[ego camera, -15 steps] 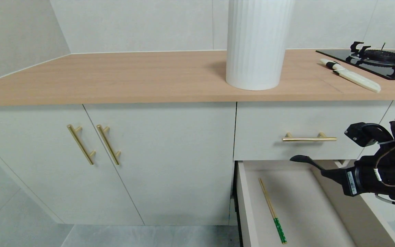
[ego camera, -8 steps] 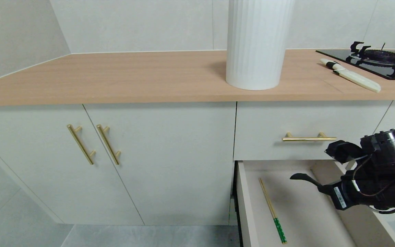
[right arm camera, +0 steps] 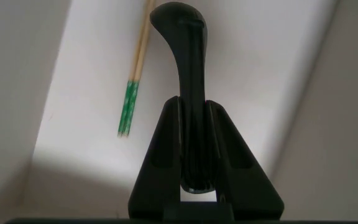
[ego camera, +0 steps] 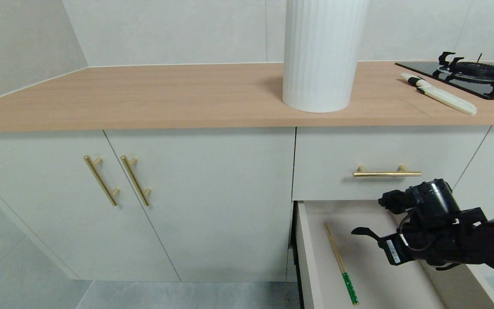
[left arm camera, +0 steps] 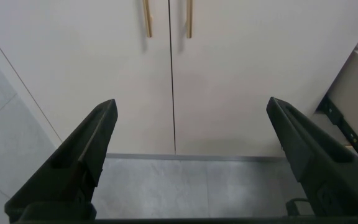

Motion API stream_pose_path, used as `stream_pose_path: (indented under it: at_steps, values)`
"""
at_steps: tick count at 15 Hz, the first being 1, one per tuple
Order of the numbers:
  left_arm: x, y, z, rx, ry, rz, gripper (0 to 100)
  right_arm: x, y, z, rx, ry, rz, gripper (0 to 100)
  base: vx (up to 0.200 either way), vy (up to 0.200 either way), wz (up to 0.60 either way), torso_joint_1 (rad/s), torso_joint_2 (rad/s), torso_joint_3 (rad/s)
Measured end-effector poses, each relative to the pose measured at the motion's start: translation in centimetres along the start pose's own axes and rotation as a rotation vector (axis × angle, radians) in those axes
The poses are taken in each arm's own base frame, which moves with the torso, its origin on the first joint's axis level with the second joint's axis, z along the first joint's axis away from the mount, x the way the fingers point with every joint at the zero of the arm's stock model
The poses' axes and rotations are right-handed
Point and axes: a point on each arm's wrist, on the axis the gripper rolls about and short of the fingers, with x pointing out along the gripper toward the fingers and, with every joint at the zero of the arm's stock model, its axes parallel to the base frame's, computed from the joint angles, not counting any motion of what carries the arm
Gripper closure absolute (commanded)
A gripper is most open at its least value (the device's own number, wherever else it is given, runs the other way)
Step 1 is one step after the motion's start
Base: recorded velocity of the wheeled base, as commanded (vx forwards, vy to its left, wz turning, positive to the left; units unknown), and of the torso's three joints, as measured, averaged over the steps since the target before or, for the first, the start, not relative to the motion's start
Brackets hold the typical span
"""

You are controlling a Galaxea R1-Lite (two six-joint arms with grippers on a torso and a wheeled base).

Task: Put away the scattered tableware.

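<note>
The jaws stand wide apart, facing two closed cabinet doors [left arm camera: 241, 68] with gold handles [left arm camera: 146, 17] above grey floor [left arm camera: 166, 186].

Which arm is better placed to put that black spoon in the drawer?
Right: the right gripper holds the black spoon above the open drawer; the left gripper hangs open, facing the cabinet doors.

spoon [ego camera: 363, 232]: black, clamped in fingers [right arm camera: 229, 155] over drawer [ego camera: 309, 257] | chopsticks [ego camera: 340, 264]: green-tipped pair, flat in drawer
</note>
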Motion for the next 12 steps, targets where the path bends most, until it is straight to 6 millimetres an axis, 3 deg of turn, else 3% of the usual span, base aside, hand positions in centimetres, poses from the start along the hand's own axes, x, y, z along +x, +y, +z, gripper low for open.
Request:
stream_pose_path:
  at_steps: [4, 12]
  values:
    - [0.0, 0.0, 0.0, 0.0, 0.0, 0.0, 0, 4.1, 0.8, -1.1, 0.002, 0.038, -0.057, 100, 0.0, 0.0, 0.0, 0.0, 0.0, 0.0]
    - [0.0, 0.0, 0.0, 0.0, 0.0, 0.0, 0, 8.1, 1.4, -2.6, 0.019, 0.053, -0.145, 100, 0.0, 0.0, 0.0, 0.0, 0.0, 0.0]
